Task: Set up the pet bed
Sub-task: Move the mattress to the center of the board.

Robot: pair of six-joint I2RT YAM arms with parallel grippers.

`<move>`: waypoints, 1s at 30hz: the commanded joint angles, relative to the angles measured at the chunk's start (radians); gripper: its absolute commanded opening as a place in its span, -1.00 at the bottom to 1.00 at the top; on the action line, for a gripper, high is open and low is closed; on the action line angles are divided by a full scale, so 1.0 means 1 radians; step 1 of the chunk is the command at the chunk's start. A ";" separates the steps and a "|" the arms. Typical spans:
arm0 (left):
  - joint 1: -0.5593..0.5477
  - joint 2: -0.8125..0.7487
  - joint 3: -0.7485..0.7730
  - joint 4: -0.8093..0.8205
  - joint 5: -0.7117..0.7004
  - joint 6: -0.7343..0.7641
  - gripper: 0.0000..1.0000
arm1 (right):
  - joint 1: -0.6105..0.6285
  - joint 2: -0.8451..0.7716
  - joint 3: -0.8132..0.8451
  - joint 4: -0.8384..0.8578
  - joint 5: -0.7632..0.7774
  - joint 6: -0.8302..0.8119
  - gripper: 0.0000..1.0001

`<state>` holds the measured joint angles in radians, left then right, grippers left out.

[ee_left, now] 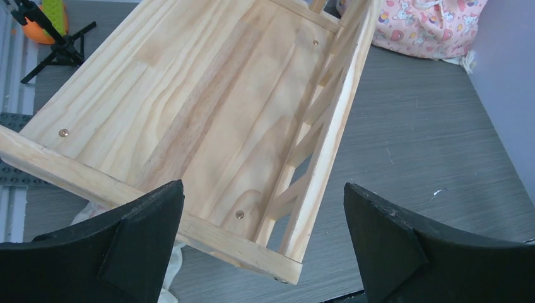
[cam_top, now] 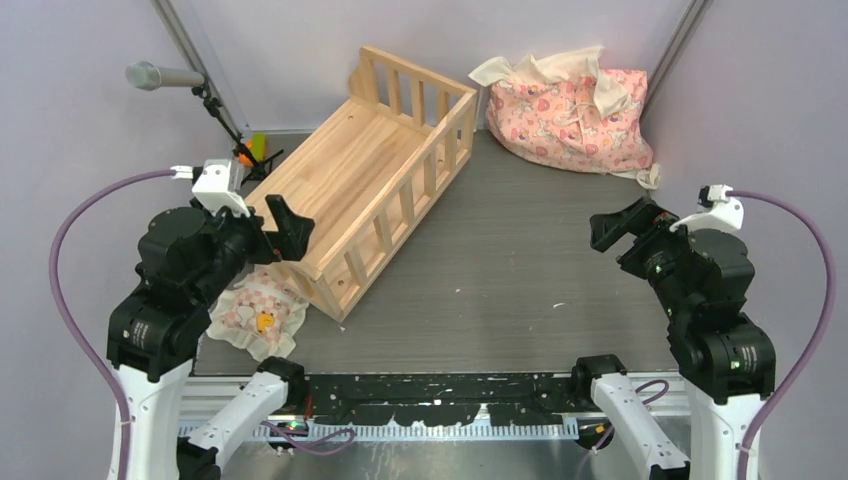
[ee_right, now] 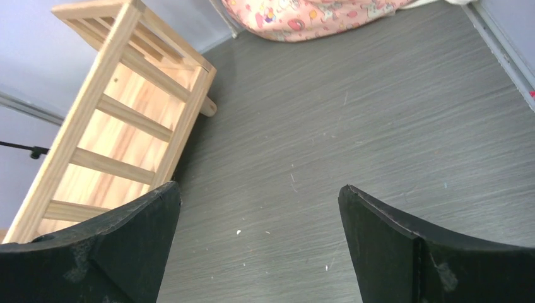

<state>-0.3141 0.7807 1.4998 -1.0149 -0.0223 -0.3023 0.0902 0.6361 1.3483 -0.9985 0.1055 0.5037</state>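
The pet bed [cam_top: 370, 185], a pale wooden crib with a plank base and slatted rails, sits diagonally on the left half of the grey table [cam_top: 520, 260]. My left gripper [cam_top: 287, 226] hovers open just above the bed's near end; in the left wrist view the gripper [ee_left: 262, 187] frames the bed's near right corner [ee_left: 287, 262] without touching it. My right gripper [cam_top: 612, 228] hangs open over bare table at the right, well apart from the bed. In the right wrist view the gripper [ee_right: 258, 187] is empty, with the bed's slatted side [ee_right: 120, 120] off to its left.
A pink printed cushion [cam_top: 570, 110] with cream frills leans in the back right corner. A small frilled pillow [cam_top: 258, 315] lies by the bed's near end, under my left arm. A microphone on a black tripod [cam_top: 165, 76] and an orange-green object [cam_top: 250, 150] stand at the back left.
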 commanded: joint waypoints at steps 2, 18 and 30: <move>-0.002 -0.004 -0.009 0.014 -0.054 0.007 1.00 | 0.001 0.051 -0.024 0.017 -0.003 -0.032 0.99; -0.002 -0.055 -0.132 0.129 0.013 0.060 0.99 | 0.001 0.145 -0.080 0.090 0.022 -0.043 0.98; -0.002 0.011 -0.230 0.259 0.087 0.065 0.99 | 0.001 0.614 0.170 0.299 0.227 -0.156 0.86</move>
<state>-0.3141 0.7792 1.2877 -0.8631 0.0238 -0.2527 0.0902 1.1706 1.4239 -0.8402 0.2104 0.4267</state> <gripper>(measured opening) 0.996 0.938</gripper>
